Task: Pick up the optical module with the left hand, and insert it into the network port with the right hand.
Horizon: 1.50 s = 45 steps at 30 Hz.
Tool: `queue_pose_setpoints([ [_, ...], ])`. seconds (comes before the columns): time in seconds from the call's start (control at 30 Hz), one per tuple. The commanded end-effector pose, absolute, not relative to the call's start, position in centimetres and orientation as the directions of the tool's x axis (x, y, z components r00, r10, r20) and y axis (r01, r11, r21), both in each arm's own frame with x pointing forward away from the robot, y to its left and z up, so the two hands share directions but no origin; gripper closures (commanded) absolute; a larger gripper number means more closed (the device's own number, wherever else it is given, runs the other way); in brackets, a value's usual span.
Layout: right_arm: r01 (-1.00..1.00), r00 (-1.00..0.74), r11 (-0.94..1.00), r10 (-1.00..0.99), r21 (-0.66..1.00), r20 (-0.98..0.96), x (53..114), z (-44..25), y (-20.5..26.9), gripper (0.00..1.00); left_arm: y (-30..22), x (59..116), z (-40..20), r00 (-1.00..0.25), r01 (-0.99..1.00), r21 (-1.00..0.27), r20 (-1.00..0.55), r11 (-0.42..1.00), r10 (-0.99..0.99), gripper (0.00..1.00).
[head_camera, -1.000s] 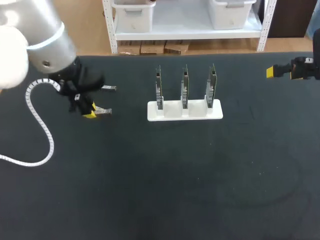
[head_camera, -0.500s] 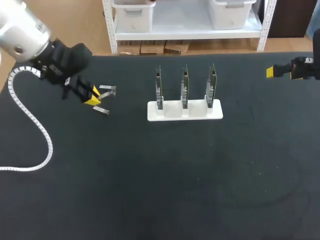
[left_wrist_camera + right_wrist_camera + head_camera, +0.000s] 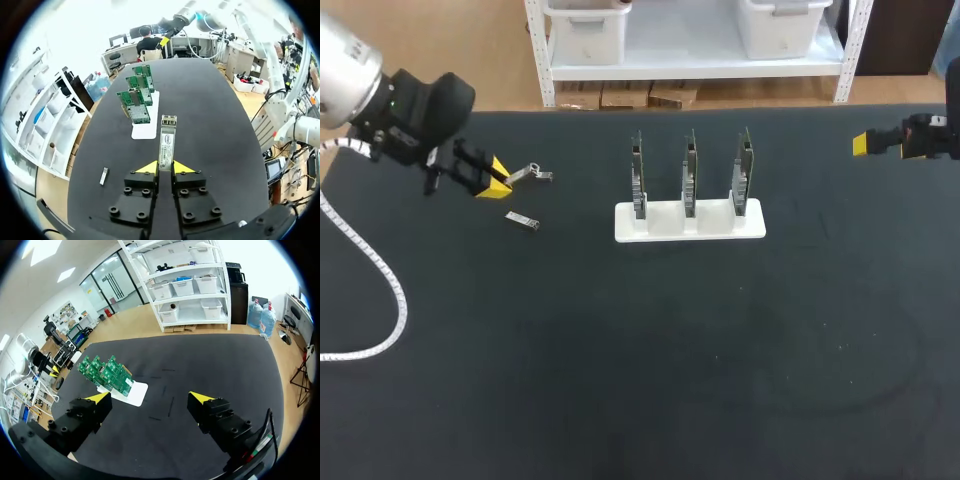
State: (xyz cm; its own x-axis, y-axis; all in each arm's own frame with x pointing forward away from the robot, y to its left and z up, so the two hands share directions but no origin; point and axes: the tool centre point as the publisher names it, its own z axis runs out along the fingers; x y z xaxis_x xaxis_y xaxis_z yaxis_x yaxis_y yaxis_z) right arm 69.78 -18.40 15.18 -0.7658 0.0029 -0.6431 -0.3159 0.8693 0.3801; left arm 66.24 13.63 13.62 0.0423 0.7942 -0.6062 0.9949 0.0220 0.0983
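I am holding the optical module (image 3: pixel 166 140) in the left gripper (image 3: pixel 165 167). Its fingers are pressing on the module's near end from both sides, almost together. Most of the metal body is sticking out ahead of the yellow tips and pointing toward the card stand (image 3: pixel 690 222). The module seems to be hanging clear of the table (image 3: pixel 620 380), well to the left of the stand. The right gripper (image 3: pixel 150 399) is hanging well to the right of the stand, with its fingers spread wide and gripping nothing.

As I am reading it, the pick is done and the handover is coming next. To do it well, I am planning to bring both arms in toward the stand with the module level. The right fingers should be pinching the free length across its flat sides, leaving bare the end that goes into a network port. I am opening the left fingers only once the right ones are gripping firmly. The present hold is short, so a knock could swivel the module.

Three green network cards (image 3: pixel 137 102) are standing upright side by side in the stand's slots, and I cannot make out their ports from here. A second module (image 3: pixel 521 221) is lying flat on the table to the left of the stand, near the left gripper, so I am planning to travel high over it. The left arm's white cable (image 3: pixel 375 300) is looping over the table farther left of the stand and could drag.
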Motion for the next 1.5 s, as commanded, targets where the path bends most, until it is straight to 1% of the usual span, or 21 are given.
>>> queue_pose_setpoints([
  [0.03, -0.318, -0.765, 0.868, 0.001, 0.38, -0.644, 69.8, 15.1, -18.5, 0.0, 13.9, 66.0, 13.5, 0.046, 0.994, 0.106, -0.614, 0.024, 0.788, 1.0],
  [0.97, -0.318, -0.765, 0.868, 0.001, 0.38, -0.644, 69.8, 15.1, -18.5, 0.0, 13.7, 65.7, 13.4, 0.05, 0.995, 0.098, -0.629, 0.016, 0.776, 1.0],
  [1.1, -0.318, -0.765, 0.868, 0.001, 0.38, -0.644, 69.8, 15.1, -18.5, 0.0, 12.3, 66.2, 16.0, 0.114, 0.989, 0.145, -0.671, -0.022, 0.733, 1.0],
  [1.23, -0.318, -0.765, 0.868, 0.001, 0.38, -0.644, 69.8, 15.1, -18.5, 0.0, 9.3, 66.6, 19.5, 0.202, 0.977, 0.19, -0.707, -0.092, 0.677, 1.0],
  [1.33, -0.318, -0.765, 0.868, 0.001, 0.38, -0.644, 69.8, 15.1, -18.5, 0.0, 7.0, 66.7, 21.9, 0.25, 0.967, 0.225, -0.752, -0.118, 0.61, 1.0],
  [1.5, -0.318, -0.765, 0.868, 0.001, 0.38, -0.644, 69.8, 15.1, -18.5, 0.0, 3.7, 66.5, 23.8, 0.272, 0.962, 0.238, -0.809, -0.133, 0.522, 1.0],
])
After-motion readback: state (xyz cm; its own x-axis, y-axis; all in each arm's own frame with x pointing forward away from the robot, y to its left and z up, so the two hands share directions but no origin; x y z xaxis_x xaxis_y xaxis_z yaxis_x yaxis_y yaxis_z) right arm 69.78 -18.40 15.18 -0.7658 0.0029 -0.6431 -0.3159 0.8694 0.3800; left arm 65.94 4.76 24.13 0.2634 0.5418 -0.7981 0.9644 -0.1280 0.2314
